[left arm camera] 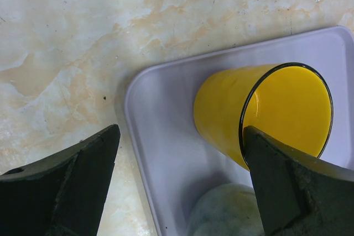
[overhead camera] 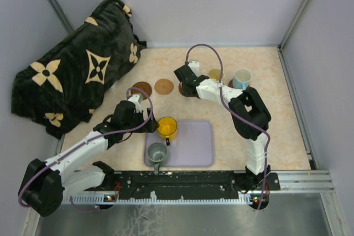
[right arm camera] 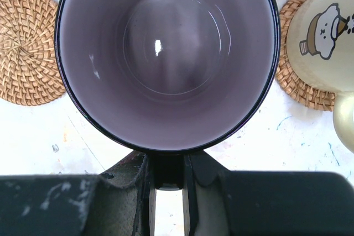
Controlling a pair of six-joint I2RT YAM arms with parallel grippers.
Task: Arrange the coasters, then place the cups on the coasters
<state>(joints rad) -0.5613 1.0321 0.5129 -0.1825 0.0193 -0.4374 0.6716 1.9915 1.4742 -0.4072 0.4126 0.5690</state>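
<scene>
My right gripper (right arm camera: 168, 172) is shut on the handle of the mauve-grey cup (right arm camera: 166, 53), seen from straight above. A woven tan coaster (right arm camera: 25, 42) lies to its left. On its right the cream-yellow cup (right arm camera: 326, 37) stands on another coaster (right arm camera: 290, 84). My left gripper (left arm camera: 182, 178) is open beside the yellow-orange cup (left arm camera: 265, 109); one finger (left arm camera: 293, 186) overlaps the cup's rim. That cup and the grey-green cup (overhead camera: 157, 152) stand on the lavender tray (overhead camera: 193, 142). The white and blue cup (overhead camera: 241, 78) stands at the back right.
A dark brown coaster (overhead camera: 142, 89) and a tan coaster (overhead camera: 164, 86) lie bare at the back centre. A dark floral blanket (overhead camera: 77, 75) is heaped at the back left. Grey walls enclose the table on three sides.
</scene>
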